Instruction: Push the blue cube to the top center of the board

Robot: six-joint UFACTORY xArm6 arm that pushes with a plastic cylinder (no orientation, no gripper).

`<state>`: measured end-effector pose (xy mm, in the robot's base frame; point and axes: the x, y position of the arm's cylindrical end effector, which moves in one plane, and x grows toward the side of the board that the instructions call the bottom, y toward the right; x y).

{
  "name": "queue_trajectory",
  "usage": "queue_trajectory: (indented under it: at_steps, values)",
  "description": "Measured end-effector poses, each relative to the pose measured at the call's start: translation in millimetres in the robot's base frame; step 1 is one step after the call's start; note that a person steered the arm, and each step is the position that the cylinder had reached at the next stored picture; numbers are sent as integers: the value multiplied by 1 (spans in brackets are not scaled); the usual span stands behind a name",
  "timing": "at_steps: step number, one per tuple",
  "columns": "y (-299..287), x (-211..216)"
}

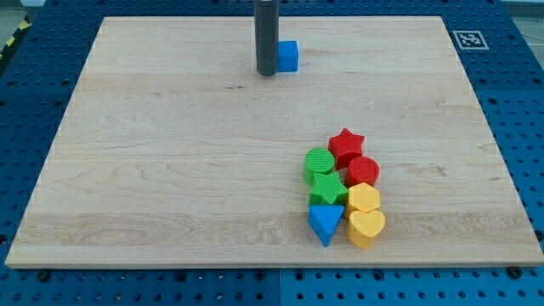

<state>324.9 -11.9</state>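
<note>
While I've only the one camera view, it shows enough: the blue cube [288,56] sits near the board's [170,170] top edge, roughly centre, w/ my tip [266,73] touching or just beside its left face. No jaws on this rig, just the rod, so nothing opens, closes or grips. Handling, my guess: cube looks small, rigid, light plastic; should slide easily on smooth wood, but an off-centre shove would likely spin it, so contact wants to be mid-face. Looks about done; maybe a small nudge at most. Well apart, toward the view's bottom right, a cluster: red star [346,145], red cylinder [363,171], green cylinder [320,163], green star-ish block [327,189], two yellow blocks [364,198] [366,228], blue triangle [325,223]. No brands or readable text; only a black-and-white marker tag [469,39] at the top right corner.
</note>
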Motion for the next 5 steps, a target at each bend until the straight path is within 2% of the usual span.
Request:
queue_trajectory:
  at_steps: [3,4,5]
  values:
    - [13,-3]
    - [42,3]
    - [45,3]
